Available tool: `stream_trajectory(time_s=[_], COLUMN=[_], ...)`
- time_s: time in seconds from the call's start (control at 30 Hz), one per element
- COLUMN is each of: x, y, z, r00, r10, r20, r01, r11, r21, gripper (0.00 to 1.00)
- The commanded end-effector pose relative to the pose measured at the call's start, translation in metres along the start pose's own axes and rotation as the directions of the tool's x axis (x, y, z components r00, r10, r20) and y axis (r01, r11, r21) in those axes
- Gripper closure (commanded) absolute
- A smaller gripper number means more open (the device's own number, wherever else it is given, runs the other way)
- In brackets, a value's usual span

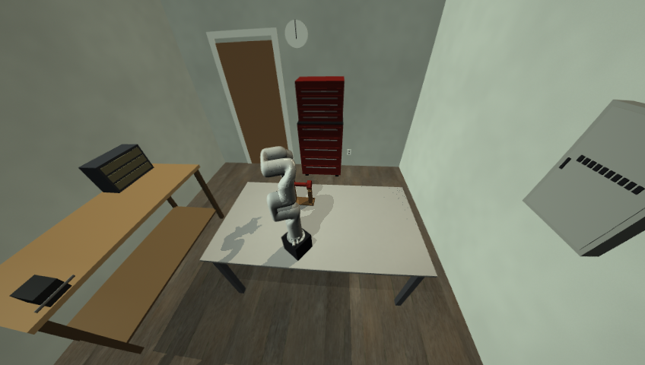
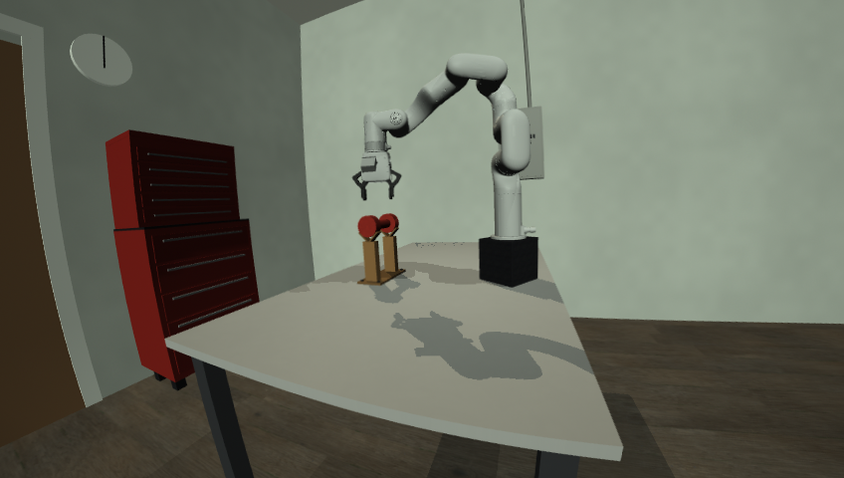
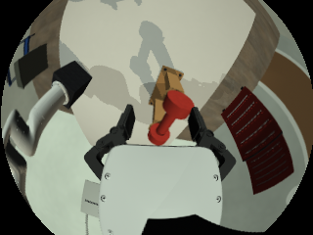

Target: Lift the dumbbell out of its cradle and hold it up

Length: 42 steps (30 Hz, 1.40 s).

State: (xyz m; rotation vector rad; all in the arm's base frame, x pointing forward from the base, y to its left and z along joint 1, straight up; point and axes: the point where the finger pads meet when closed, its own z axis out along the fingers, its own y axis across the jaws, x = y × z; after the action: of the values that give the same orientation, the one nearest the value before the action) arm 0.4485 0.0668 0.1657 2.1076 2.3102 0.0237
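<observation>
A red dumbbell [image 1: 303,184] [image 2: 377,225] [image 3: 168,117] lies level in a wooden cradle [image 1: 307,199] [image 2: 378,260] [image 3: 164,86] with two upright posts, standing on the white table [image 1: 362,226] [image 2: 331,343]. My gripper [image 2: 375,193] [image 3: 161,112] hangs open and empty a short way above the dumbbell, fingers pointing down. In the wrist view the handle shows between the two dark fingers, well below them. In the top view the arm hides the gripper and part of the dumbbell.
The arm's black base [image 1: 297,244] [image 2: 508,260] stands on the table near the cradle. A red tool chest [image 1: 319,124] [image 2: 183,236] stands beyond the table. A wooden bench [image 1: 90,226] with a dark box is off to the side.
</observation>
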Motion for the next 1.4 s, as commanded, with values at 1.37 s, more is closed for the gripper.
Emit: stream_trajectory(time_s=[1.37], x=[-0.127], y=[0.022], z=[0.103], r00=[0.948], r10=[0.318], r20=[0.005], r01=[-0.318], r11=[0.948], r21=[0.019], gripper=[0.00])
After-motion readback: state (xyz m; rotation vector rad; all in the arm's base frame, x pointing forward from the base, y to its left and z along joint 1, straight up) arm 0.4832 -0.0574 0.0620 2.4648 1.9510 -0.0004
